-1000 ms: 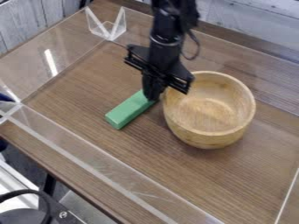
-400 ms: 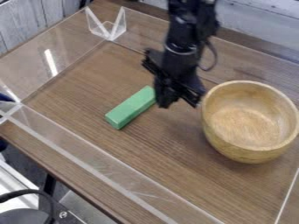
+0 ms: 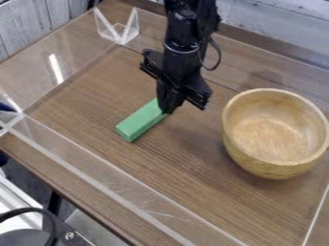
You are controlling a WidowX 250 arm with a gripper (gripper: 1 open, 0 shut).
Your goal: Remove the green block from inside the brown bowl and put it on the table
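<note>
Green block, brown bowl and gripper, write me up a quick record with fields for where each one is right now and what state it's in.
green block: lying flat on the table, left of the bowl, outside it
brown bowl: upright on the table, right side, nothing inside
table: wood-grain top, low clear walls around it
gripper: pointing down at the block's upper end, jaws shut
block and bowl: apart, not touching
task state: block is out of the bowl and on the table
</note>
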